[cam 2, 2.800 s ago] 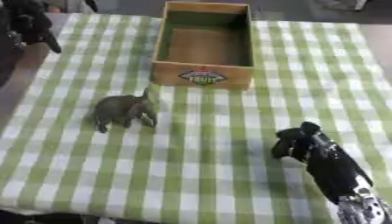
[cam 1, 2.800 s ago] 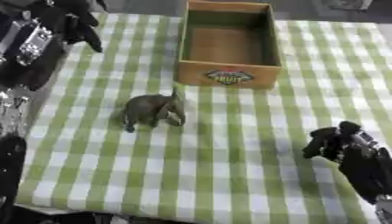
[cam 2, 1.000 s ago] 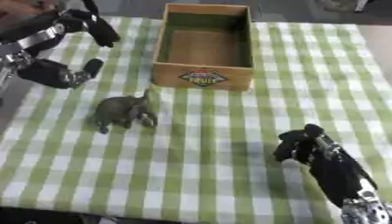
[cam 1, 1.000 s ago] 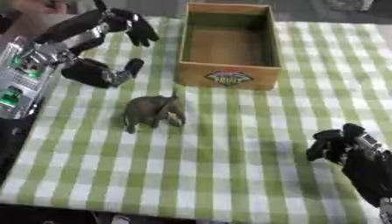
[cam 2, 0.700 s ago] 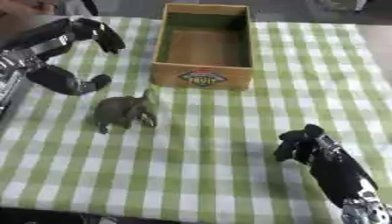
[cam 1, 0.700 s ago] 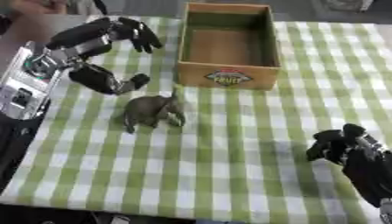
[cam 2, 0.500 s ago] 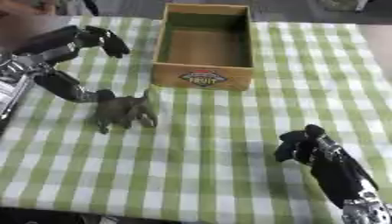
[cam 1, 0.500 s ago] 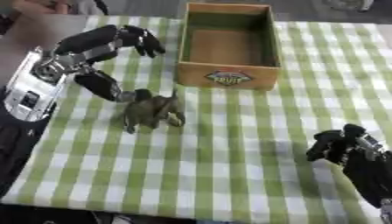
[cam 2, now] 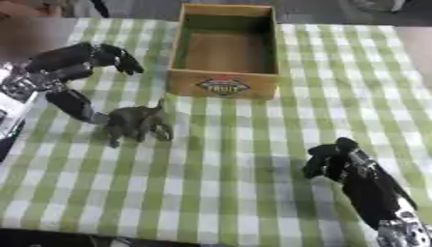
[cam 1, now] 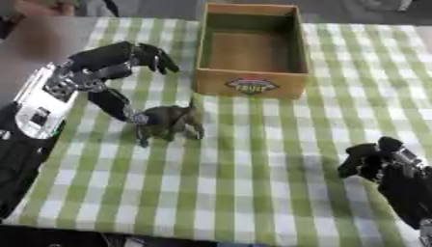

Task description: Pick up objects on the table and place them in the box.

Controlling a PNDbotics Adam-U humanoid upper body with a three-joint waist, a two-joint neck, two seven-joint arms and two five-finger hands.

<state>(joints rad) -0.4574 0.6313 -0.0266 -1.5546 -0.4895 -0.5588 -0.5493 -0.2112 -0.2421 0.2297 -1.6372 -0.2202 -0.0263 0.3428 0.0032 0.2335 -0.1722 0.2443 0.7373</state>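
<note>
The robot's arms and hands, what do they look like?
The left hand has black fingers with silvery joints, on a silver-white forearm carrying dark panels and small markings too small to read. The right hand is black with silvery metal parts, on a black forearm; in the right eye view a silvery part shows low on that arm.
</note>
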